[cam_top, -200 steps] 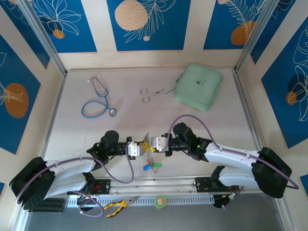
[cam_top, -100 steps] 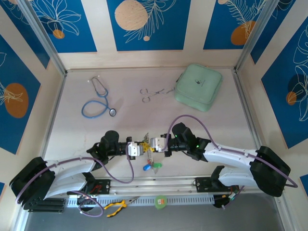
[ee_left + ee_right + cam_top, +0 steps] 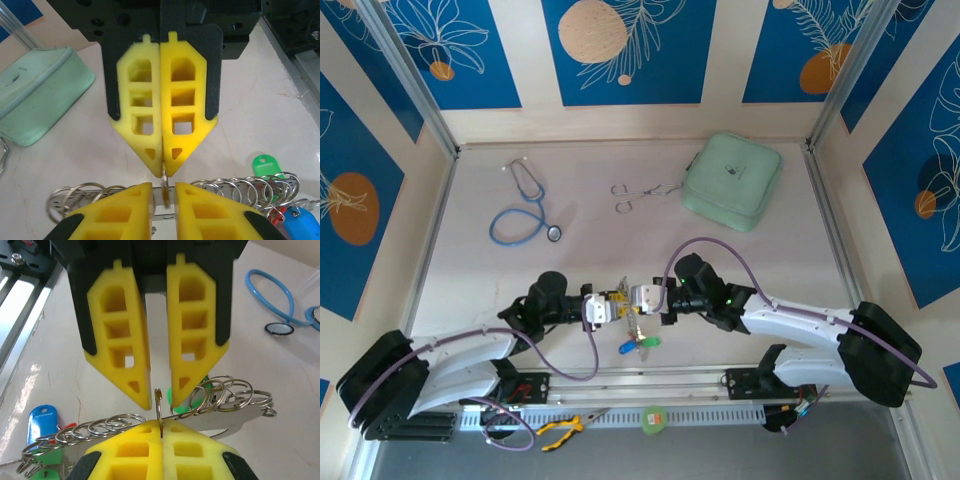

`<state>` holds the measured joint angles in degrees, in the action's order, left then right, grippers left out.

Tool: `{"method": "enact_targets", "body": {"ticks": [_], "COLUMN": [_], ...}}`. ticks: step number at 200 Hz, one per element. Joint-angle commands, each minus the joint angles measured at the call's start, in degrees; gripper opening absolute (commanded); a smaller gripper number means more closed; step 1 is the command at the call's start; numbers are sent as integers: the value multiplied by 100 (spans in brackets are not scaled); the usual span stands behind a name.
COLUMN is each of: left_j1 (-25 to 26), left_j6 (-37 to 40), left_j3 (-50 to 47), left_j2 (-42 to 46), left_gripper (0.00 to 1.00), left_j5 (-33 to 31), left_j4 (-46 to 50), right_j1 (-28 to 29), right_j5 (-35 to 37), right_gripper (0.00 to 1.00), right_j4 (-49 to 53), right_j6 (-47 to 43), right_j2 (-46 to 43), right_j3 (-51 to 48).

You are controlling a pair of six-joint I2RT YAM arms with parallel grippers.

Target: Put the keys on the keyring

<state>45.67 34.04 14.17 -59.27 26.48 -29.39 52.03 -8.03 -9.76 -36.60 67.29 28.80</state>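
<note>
My two grippers meet tip to tip over the near middle of the table. The keyring (image 3: 235, 419) is a flat steel loop strung with several split rings, and it hangs crosswise between them. My right gripper (image 3: 161, 422) is shut on one small upright split ring (image 3: 158, 400). My left gripper (image 3: 164, 186) stands open, its yellow fingers either side of that same ring with a gap on both sides. The keys hang below the loop: a green head (image 3: 265, 165), a blue head (image 3: 300, 225), both also seen from above (image 3: 638, 345).
A blue-tubed stethoscope (image 3: 525, 205) lies at the back left, steel forceps (image 3: 635, 192) at the back middle, a mint-green zip pouch (image 3: 732, 182) at the back right. Yellow-handled pliers (image 3: 565, 428) and a green roll (image 3: 653, 418) sit on the rail by the arm bases.
The right gripper has closed onto the small split ring. The left gripper, shut before, has let its fingers part. Both arms stay almost where they were.
</note>
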Motion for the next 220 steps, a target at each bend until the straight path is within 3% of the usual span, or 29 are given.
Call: {"method": "enact_targets", "body": {"ticks": [1, 97, 156, 207, 220], "left_j1": [68, 96, 100, 100, 100], "left_j6": [156, 173, 225, 255, 246], "left_j3": [285, 515, 589, 625, 582], "left_j2": [184, -109, -142, -236, -209], "left_gripper": [20, 25, 15, 1, 0], "left_j5": [-132, -142, -263, -434, -429], "left_j4": [635, 825, 1105, 1007, 900], "right_j1": [52, 278, 449, 407, 253], "right_j5": [192, 315, 663, 208, 3], "right_gripper": [0, 0, 0, 0, 20], "right_j4": [460, 923, 1557, 1349, 1093], "right_j6": [-232, -392, -690, -360, -89], "right_j2": [-164, 147, 441, 276, 96], "right_j3": [228, 781, 1232, 1112, 888]}}
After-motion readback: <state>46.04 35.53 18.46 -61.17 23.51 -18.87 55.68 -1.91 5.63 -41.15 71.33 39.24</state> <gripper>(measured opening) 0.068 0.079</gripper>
